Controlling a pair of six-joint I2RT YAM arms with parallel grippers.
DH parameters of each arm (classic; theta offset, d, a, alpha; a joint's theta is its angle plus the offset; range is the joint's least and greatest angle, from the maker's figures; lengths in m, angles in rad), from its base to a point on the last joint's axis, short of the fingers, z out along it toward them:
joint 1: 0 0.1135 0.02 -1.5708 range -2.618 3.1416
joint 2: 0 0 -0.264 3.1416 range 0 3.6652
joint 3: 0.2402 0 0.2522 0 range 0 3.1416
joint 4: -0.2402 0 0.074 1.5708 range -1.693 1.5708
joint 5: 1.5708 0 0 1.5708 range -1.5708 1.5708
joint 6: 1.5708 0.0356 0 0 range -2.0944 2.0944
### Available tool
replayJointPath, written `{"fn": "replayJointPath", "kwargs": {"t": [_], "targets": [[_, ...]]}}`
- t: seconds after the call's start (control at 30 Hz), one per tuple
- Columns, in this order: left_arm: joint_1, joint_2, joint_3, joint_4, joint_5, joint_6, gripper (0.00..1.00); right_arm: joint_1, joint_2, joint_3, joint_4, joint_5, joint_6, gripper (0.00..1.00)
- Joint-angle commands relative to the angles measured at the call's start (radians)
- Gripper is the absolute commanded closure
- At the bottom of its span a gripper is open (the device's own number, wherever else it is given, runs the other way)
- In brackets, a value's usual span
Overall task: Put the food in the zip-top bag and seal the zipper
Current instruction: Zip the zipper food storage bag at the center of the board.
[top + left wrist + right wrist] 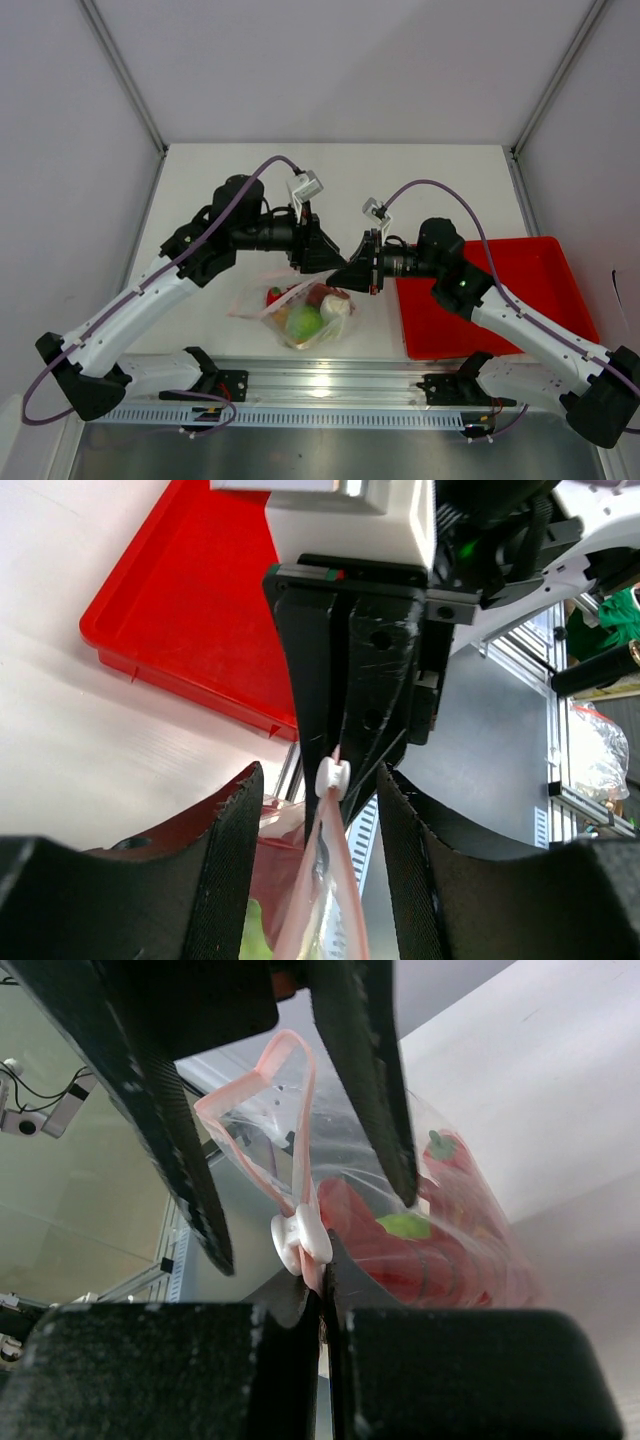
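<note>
The zip-top bag [300, 312] hangs below both grippers with the food inside: a round green fruit [305, 322], a pale piece [336, 307] and a red piece [274, 295]. My right gripper [325, 1282] is shut on the end of the pink zipper strip [250, 1085], right beside the white slider [298, 1240]. My left gripper [318, 776] is open, its fingers [175, 1130] straddling the strip [335, 890] at the slider [332, 777] without touching it. Green and red food [405, 1225] shows through the plastic. The strip loops open beyond the slider.
A red tray [500, 300] lies on the table at the right, under my right arm; it also shows in the left wrist view [190, 610]. An aluminium rail [330, 385] runs along the table's near edge, just below the bag.
</note>
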Motion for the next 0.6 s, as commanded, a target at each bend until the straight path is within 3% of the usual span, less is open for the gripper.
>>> {"fn": "replayJointPath", "kwargs": {"t": [0.0, 0.07, 0.33, 0.43, 0.5, 0.57], "targets": [[-0.009, 0.013, -0.012, 0.030, 0.015, 0.028, 0.47, 0.003, -0.003, 0.023, 0.064, -0.009, 0.005, 1.00], [-0.010, 0.010, -0.022, 0.045, 0.018, 0.028, 0.46, 0.003, -0.005, 0.022, 0.061, -0.010, 0.005, 1.00], [-0.010, 0.018, -0.024, 0.048, 0.019, 0.028, 0.69, 0.000, -0.011, 0.022, 0.054, -0.009, 0.003, 1.00], [-0.010, 0.015, -0.024, 0.048, 0.019, 0.026, 0.84, 0.000, -0.009, 0.017, 0.054, -0.007, 0.005, 1.00], [-0.010, 0.015, -0.024, 0.048, 0.024, 0.022, 0.99, 0.000, -0.008, 0.014, 0.057, -0.004, 0.008, 1.00], [-0.010, 0.010, -0.027, 0.051, 0.027, 0.018, 0.99, 0.000, -0.009, 0.005, 0.063, 0.003, 0.010, 1.00]]}}
